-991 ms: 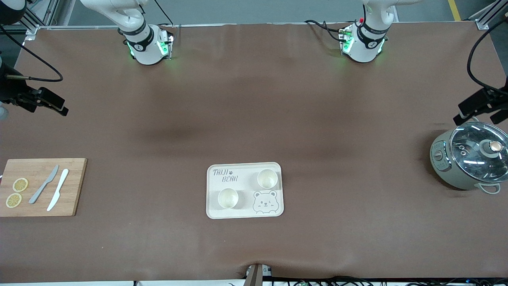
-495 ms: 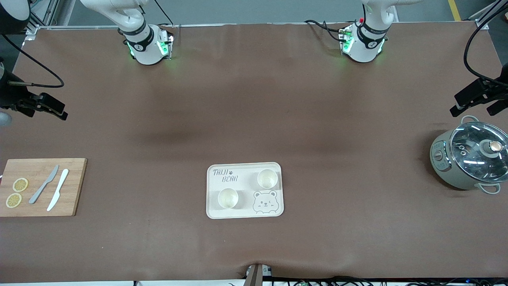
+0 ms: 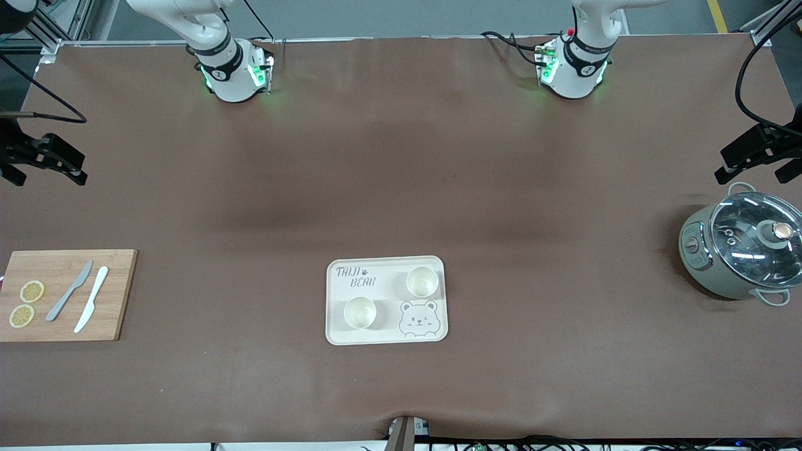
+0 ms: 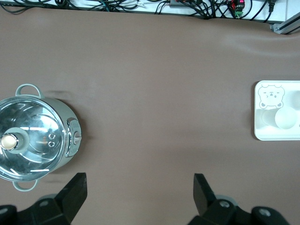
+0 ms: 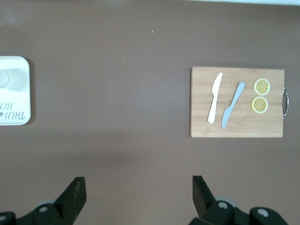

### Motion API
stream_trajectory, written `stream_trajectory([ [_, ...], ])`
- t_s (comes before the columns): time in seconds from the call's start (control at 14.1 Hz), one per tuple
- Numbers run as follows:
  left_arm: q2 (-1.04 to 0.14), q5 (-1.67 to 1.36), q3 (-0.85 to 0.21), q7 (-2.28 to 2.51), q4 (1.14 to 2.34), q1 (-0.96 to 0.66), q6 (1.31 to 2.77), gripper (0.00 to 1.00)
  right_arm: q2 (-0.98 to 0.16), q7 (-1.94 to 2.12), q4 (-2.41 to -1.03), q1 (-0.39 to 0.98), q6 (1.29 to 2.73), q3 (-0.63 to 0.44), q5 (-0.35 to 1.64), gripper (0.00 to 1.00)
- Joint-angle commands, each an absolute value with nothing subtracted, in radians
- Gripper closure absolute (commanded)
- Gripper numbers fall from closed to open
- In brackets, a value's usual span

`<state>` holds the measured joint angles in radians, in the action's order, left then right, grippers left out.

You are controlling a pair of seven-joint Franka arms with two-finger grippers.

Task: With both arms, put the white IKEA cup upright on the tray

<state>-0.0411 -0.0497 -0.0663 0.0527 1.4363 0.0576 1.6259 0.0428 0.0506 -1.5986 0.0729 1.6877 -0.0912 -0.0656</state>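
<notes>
The cream tray (image 3: 383,338) with lettering and a bear face lies in the middle of the table, near the front camera. Two white cups stand upright on it: one cup (image 3: 359,312) nearer the camera, the other cup (image 3: 422,281) farther from it, above the bear face. My right gripper (image 3: 45,172) is open and empty, up over the right arm's end of the table; it also shows in the right wrist view (image 5: 138,187). My left gripper (image 3: 756,170) is open and empty over the left arm's end, beside the pot; it also shows in the left wrist view (image 4: 139,186).
A wooden cutting board (image 3: 113,294) with two knives (image 3: 70,290) and two lemon slices (image 3: 31,291) lies at the right arm's end. A grey pot with a glass lid (image 3: 739,250) stands at the left arm's end. Cables run along the table's front edge.
My right gripper has moved outward toward the table's end. My left gripper has shifted slightly away from the pot. The tray and cups have not moved.
</notes>
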Motion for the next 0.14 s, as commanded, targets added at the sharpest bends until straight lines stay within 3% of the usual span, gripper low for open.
stream_trajectory([
  [0.0, -0.049, -0.020, -0.069, 0.069, 1.424, 0.060, 1.621, 0.00, 0.037, 0.058, -1.566, 0.078, 1.680, -0.092, -0.089, 0.00],
  [0.07, -0.049, -0.017, -0.068, 0.068, 1.419, 0.060, 1.621, 0.00, 0.037, 0.058, -1.563, 0.080, 1.681, -0.092, -0.090, 0.00],
])
